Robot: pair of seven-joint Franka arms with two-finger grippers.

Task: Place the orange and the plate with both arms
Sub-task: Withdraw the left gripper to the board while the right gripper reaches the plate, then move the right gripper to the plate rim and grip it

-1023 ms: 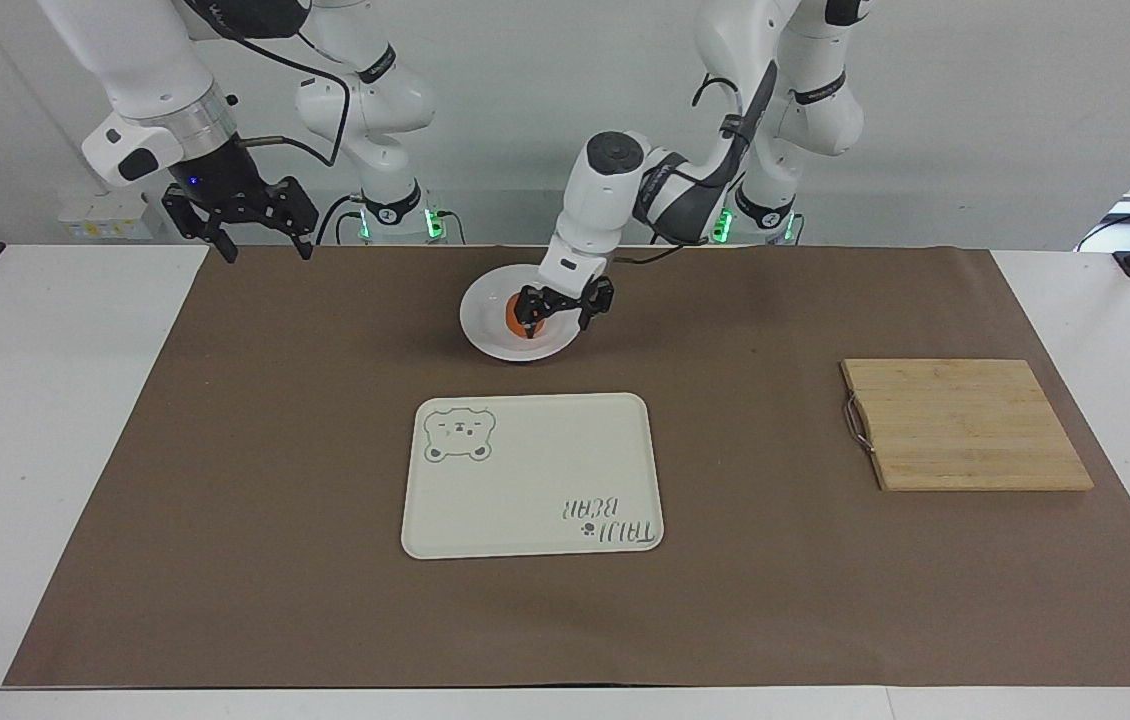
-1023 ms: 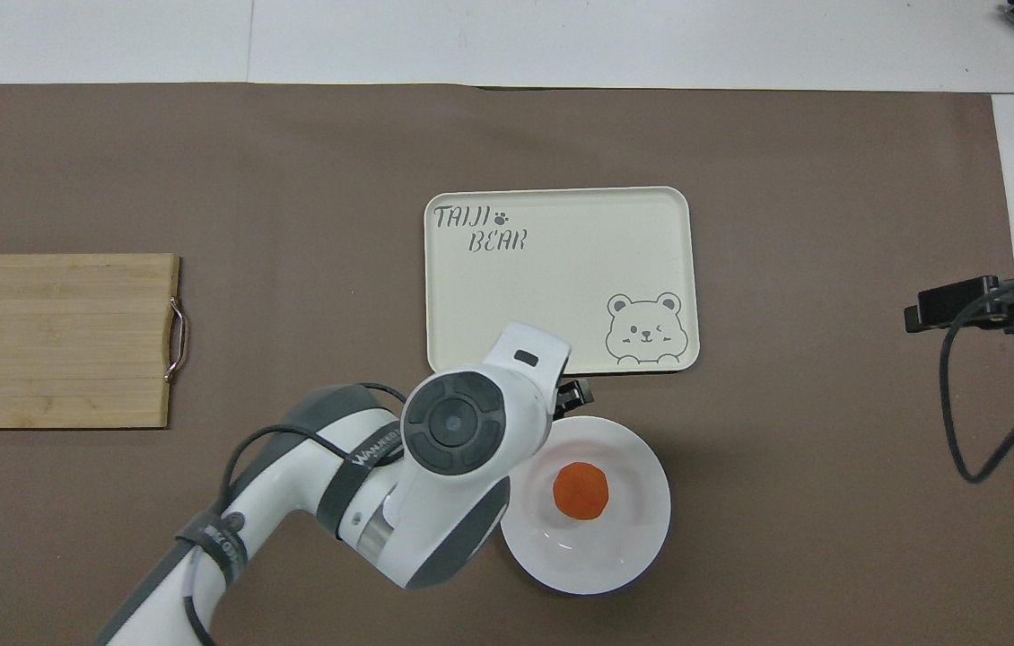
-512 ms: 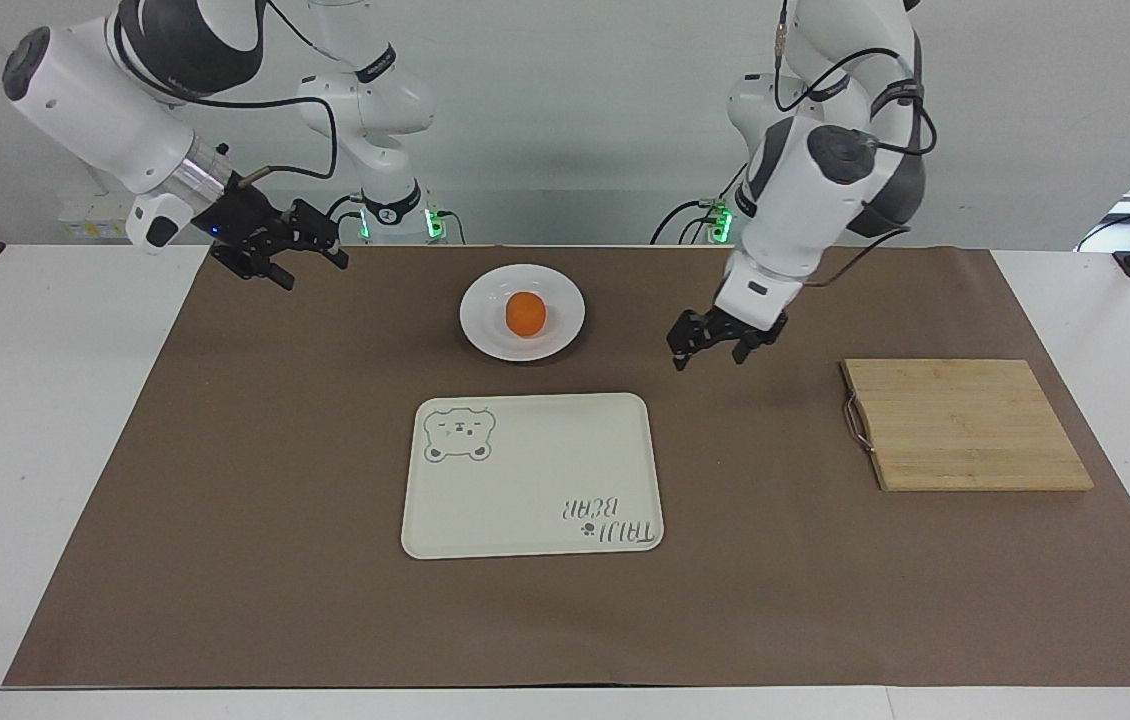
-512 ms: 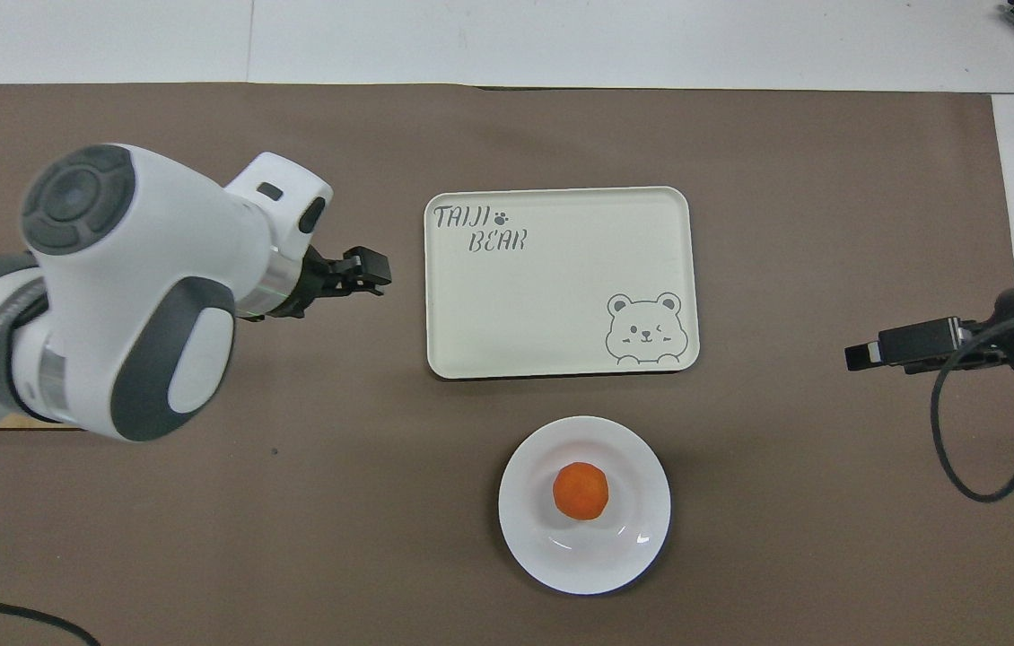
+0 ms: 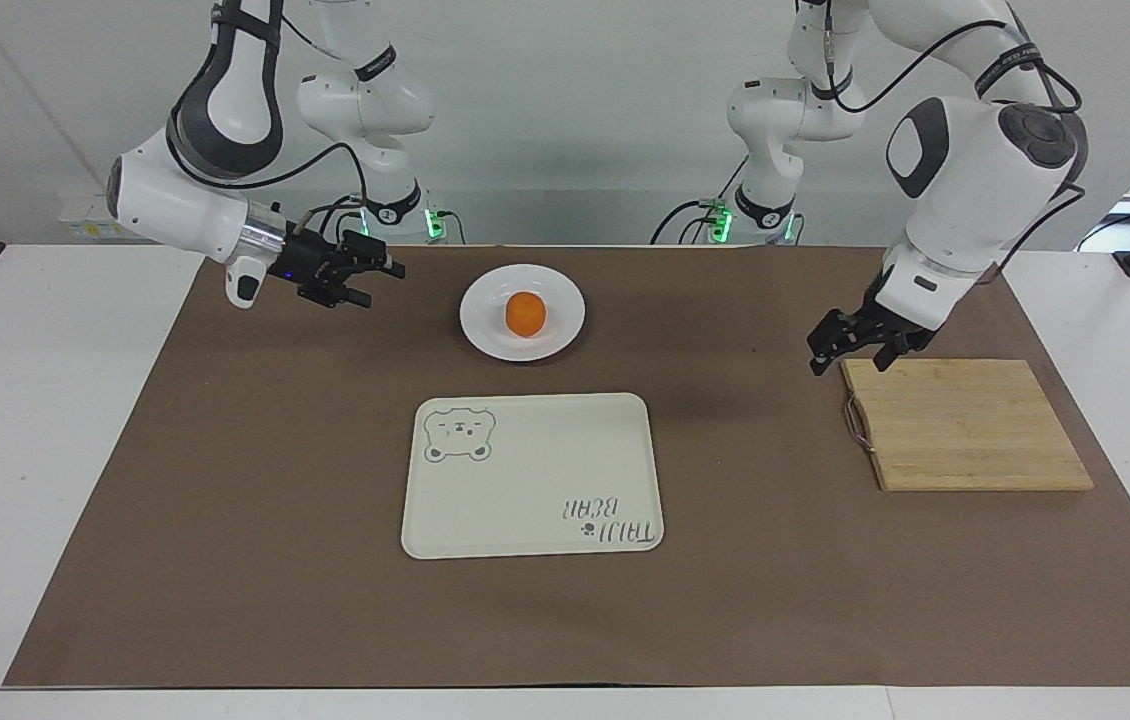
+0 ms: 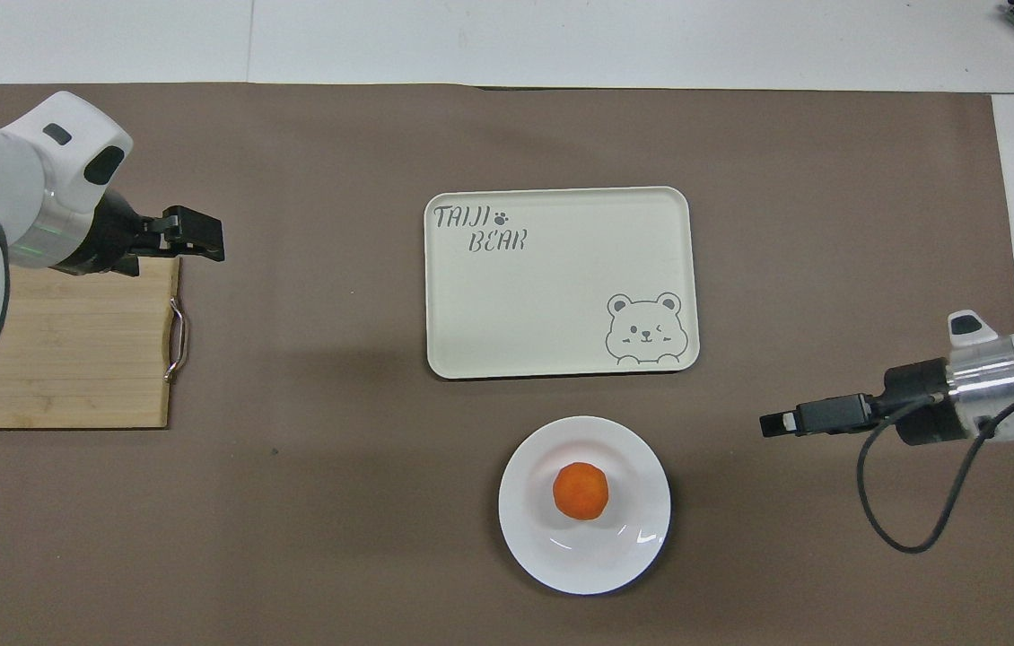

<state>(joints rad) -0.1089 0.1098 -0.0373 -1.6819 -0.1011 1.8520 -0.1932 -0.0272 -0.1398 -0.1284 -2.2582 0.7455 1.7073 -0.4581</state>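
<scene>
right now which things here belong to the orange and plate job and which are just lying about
Job:
- orange, sitting on the plate
- plate
- left pincer, open, empty
- right pincer, open, empty

Lying about:
- bear tray
- wooden cutting board

I see the plate [image 5: 522, 340] as glossy white, like glazed ceramic, with small highlights along its rim. The orange [image 5: 526, 313] on it looks matt and faintly dimpled. The tray [image 5: 532, 476] reads as smooth cream plastic with a soft sheen. The cutting board [image 5: 965, 425] is pale wood in visible strips, matt, with a thin metal handle [image 5: 856, 422] just below the left arm's black fingers [image 5: 817, 360]. A matt brown paper-like sheet [image 5: 255, 480] covers the smooth white surface [image 5: 35, 400].
</scene>
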